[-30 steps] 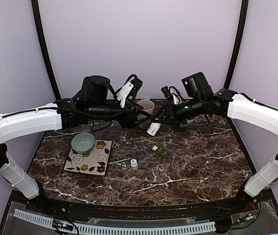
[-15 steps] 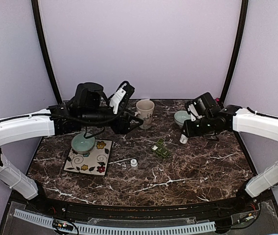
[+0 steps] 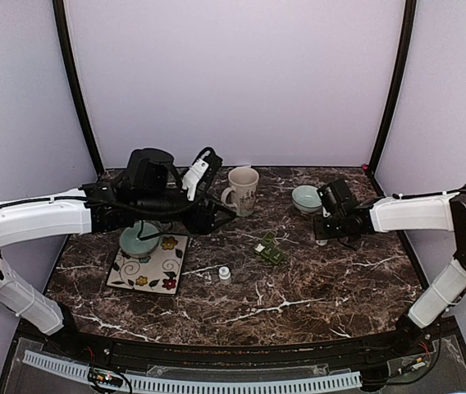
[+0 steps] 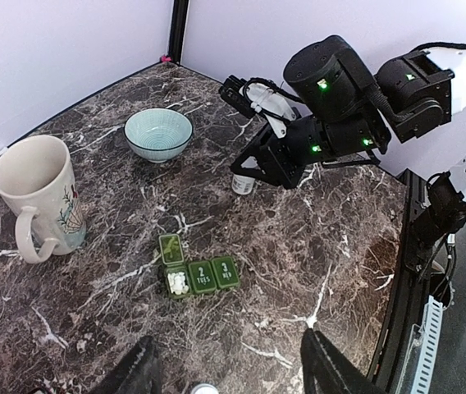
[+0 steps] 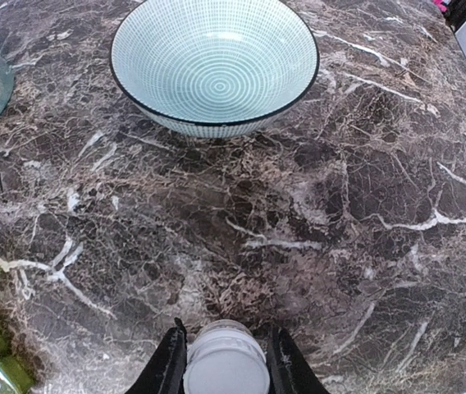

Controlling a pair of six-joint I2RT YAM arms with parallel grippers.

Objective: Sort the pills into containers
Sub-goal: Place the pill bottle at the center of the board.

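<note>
I read "2 TUES" on the box (image 4: 198, 275); my right gripper (image 5: 226, 359) clasps a bottle (image 5: 226, 373), and my left gripper (image 4: 233, 371) stands wide and empty.

Left hand (image 4: 229, 353) agape; right hand (image 5: 226, 361) tight.

White bottle (image 5: 226, 363) partly off bottom edge

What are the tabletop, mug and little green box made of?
The tabletop looks like polished dark marble with white veins, possibly a printed laminate. The mug seems glazed ceramic, glossy cream. The green box looks like matt plastic, thin hinged lid.
</note>
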